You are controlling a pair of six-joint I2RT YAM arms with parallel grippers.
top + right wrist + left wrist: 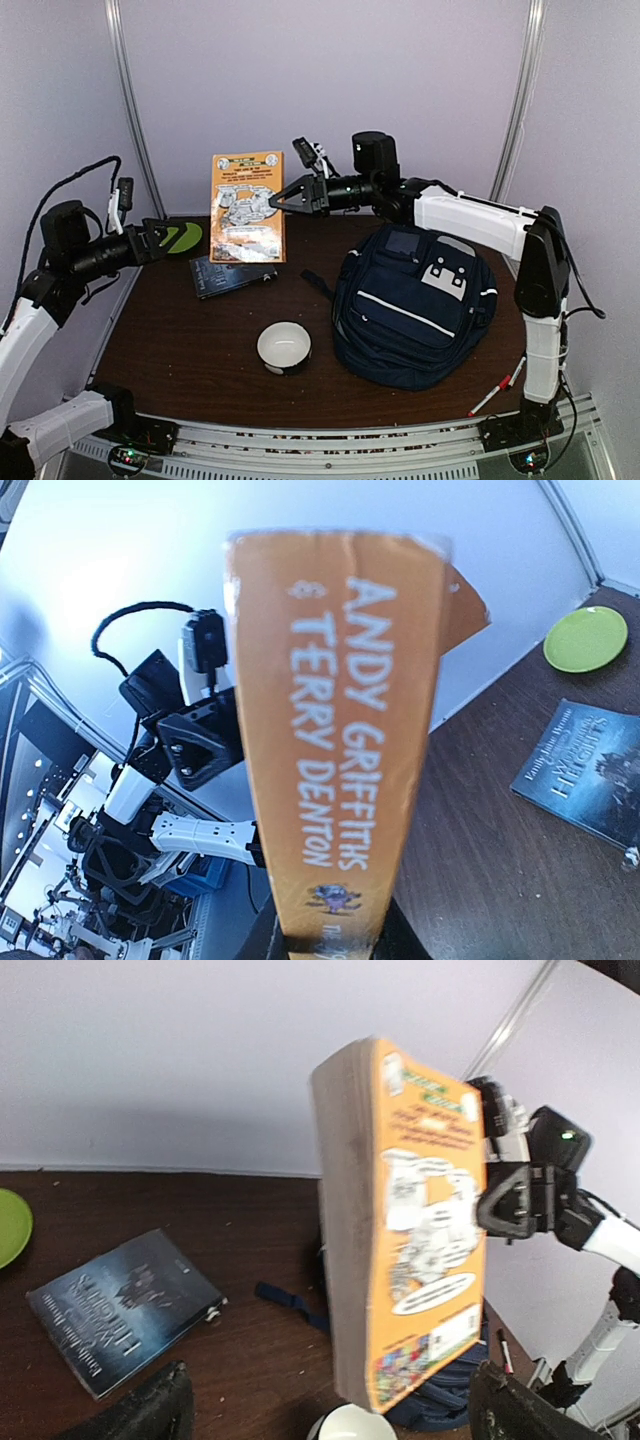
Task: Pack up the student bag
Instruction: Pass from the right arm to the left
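1. navy-blue student bag point(415, 300): lies flat on the right half of the table point(180, 340), long axis running far to near. it sits below and to the near right of the right gripper point(283, 197), and the right arm is the nearer one.
2. orange book point(247, 207): held upright in the air, pinched at one edge by the right gripper. spine reads "andy griffiths & terry denton".
3. dark book point(230, 275): flat on the table, title too blurred to read.
4. left gripper point(158, 240): jaws wide apart, empty (facing the orange book).

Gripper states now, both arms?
Left gripper: open, holding nothing.
Right gripper: shut on the orange book.
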